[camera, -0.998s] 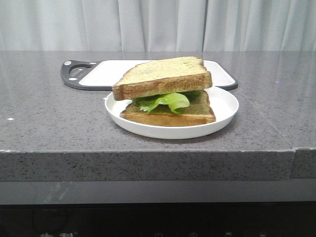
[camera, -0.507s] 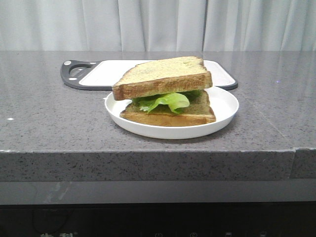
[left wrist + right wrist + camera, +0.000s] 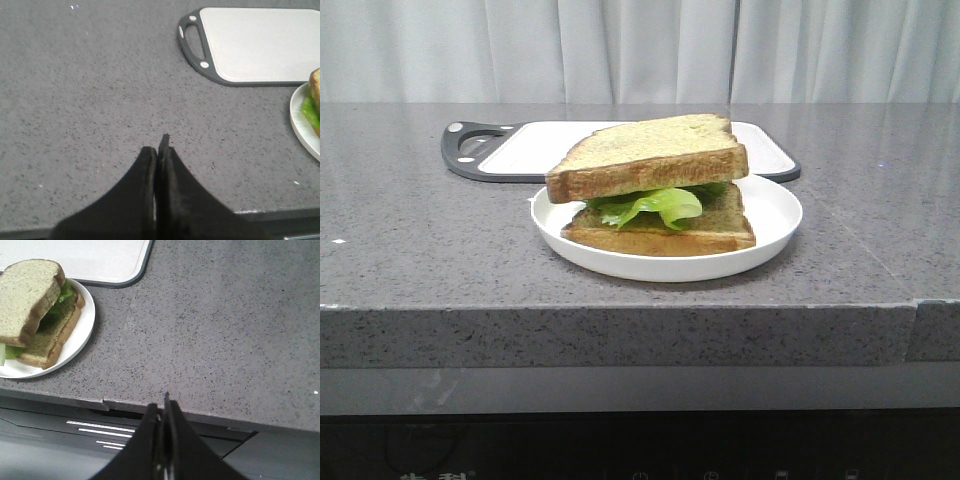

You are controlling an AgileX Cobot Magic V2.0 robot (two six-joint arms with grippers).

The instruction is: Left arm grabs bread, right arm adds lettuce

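The bread (image 3: 650, 152), a thick tan speckled slice with golden crust, lies tilted on top of the lettuce (image 3: 655, 205), which rests on a thinner slice (image 3: 665, 232) on a white plate (image 3: 775, 215). The stack also shows in the right wrist view, bread (image 3: 25, 295) over lettuce (image 3: 61, 297). The left wrist view catches only the plate's rim (image 3: 300, 122) and a bit of lettuce (image 3: 310, 110) and bread. My left gripper (image 3: 159, 150) is shut and empty over the bare counter, away from the plate. My right gripper (image 3: 162, 410) is shut and empty above the counter's front edge. Neither arm shows in the front view.
A white cutting board (image 3: 520, 150) with a dark rim and handle lies behind the plate; it also shows in the left wrist view (image 3: 260, 42) and the right wrist view (image 3: 100, 257). The grey speckled counter (image 3: 420, 240) ends at a front edge (image 3: 200, 412).
The front view has shifted very slightly to the left. The sandwich, plate and board stay as they were.
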